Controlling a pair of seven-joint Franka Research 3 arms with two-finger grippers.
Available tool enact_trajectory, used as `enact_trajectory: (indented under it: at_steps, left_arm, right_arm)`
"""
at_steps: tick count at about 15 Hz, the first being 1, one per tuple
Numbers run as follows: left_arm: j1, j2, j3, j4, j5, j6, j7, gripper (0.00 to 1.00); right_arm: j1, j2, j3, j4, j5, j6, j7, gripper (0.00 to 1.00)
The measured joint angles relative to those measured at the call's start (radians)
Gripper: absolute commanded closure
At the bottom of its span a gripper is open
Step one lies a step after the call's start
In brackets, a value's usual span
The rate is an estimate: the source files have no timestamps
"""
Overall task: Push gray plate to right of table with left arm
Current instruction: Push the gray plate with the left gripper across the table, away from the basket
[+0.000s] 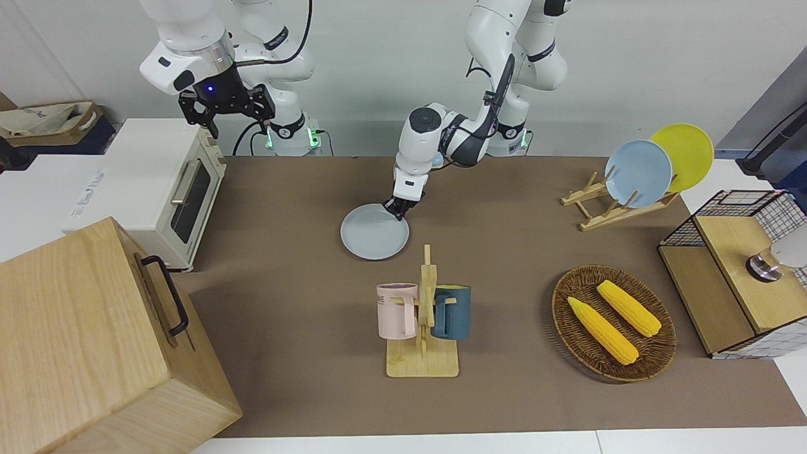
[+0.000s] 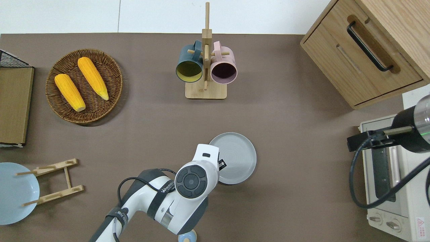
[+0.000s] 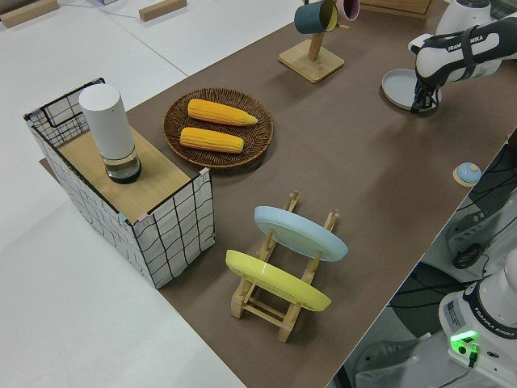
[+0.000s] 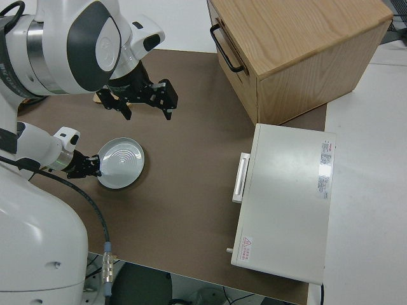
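Note:
The gray plate (image 1: pixel 374 239) lies flat on the brown table (image 1: pixel 284 284), nearer to the robots than the mug rack. It also shows in the overhead view (image 2: pixel 237 156), the left side view (image 3: pixel 398 86) and the right side view (image 4: pixel 122 162). My left gripper (image 1: pixel 398 212) is down at table height against the plate's rim, on the side toward the left arm's end (image 2: pixel 222 164) (image 4: pixel 95 166). My right gripper (image 1: pixel 239 123) is open and empty; that arm is parked.
A mug rack (image 2: pixel 206 64) holds a pink and a blue mug. A toaster oven (image 1: pixel 170 189) and a wooden cabinet (image 1: pixel 94 340) stand at the right arm's end. A basket of corn (image 1: pixel 613 323), a plate rack (image 1: pixel 621 202) and a small bell (image 2: pixel 187 237) are also on the table.

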Motion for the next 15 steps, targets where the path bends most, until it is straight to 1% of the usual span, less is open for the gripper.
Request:
enact_trajectory:
  at_steps: [1, 2, 6, 11, 13, 15]
  left_arm:
    - [0.000, 0.004, -0.001, 0.002, 0.000, 0.000, 0.000, 0.12]
    - [0.000, 0.004, -0.001, 0.003, 0.000, -0.001, 0.001, 0.03]
    - [0.000, 0.020, 0.002, 0.012, 0.000, 0.002, 0.024, 0.01]
    - [0.003, 0.021, 0.013, 0.015, 0.000, -0.009, 0.067, 0.01]
    - [0.012, 0.006, 0.019, 0.024, 0.000, -0.047, 0.112, 0.01]
    - [0.032, -0.031, 0.022, 0.036, 0.000, -0.111, 0.183, 0.01]
  right_arm:
    - [0.000, 0.000, 0.000, 0.000, 0.000, 0.000, 0.000, 0.017]
    - [0.000, 0.000, 0.000, 0.000, 0.000, 0.000, 0.000, 0.017]
    - [0.000, 0.000, 0.000, 0.000, 0.000, 0.000, 0.000, 0.017]
    - [0.000, 0.000, 0.000, 0.000, 0.000, 0.000, 0.000, 0.017]
    - [0.000, 0.000, 0.000, 0.000, 0.000, 0.000, 0.000, 0.017]
    - [0.000, 0.000, 0.000, 0.000, 0.000, 0.000, 0.000, 0.017]
